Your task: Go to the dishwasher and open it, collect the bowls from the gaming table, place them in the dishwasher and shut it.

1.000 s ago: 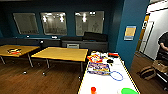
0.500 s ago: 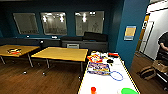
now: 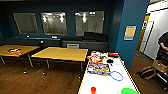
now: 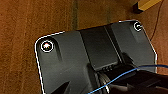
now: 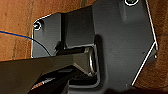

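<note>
White gaming table (image 3: 105, 83) tabletop carries a green bowl (image 3: 129, 91) at its near end; I cannot tell either tool's state.

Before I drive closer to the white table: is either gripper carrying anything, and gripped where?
It cannot be told: both wrist views look down at wooden floor. A green bowl lies on the gaming table.

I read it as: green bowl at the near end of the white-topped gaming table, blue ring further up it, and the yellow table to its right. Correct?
One slip: the yellow table stands to the left of the gaming table, not the right, as the head view shows. The green bowl at the near end and the blue ring further up are as you say.
</note>
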